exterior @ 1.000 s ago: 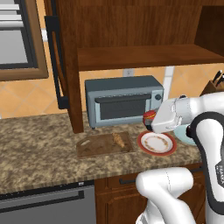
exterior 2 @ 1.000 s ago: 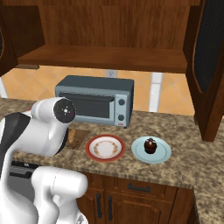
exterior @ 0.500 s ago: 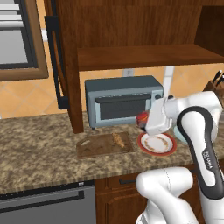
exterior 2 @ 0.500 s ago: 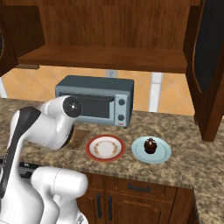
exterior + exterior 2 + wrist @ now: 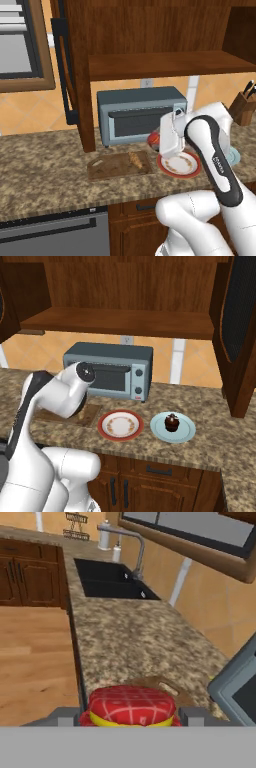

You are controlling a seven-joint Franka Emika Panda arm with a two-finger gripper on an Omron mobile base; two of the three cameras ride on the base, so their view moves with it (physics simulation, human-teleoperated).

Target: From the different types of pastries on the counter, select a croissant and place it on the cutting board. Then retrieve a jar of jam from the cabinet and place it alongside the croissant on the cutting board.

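While the jaws (image 5: 130,718) grip the jar of jam (image 5: 128,706) on both sides, it hangs above the bench (image 5: 45,170) between the cutting board (image 5: 112,166) and the red-rimmed plate (image 5: 179,164), in front of the toaster oven (image 5: 140,119); the croissant (image 5: 135,160) lies on the board

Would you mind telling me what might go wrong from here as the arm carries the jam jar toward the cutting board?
1. The croissant lies at the cutting board end nearest the arm, so the jar of jam could land on it or knock it off.
2. The red-rimmed plate sits right beside the board; the jar might be set there by mistake.
3. The toaster oven stands close behind, so a wide swing could clip it.
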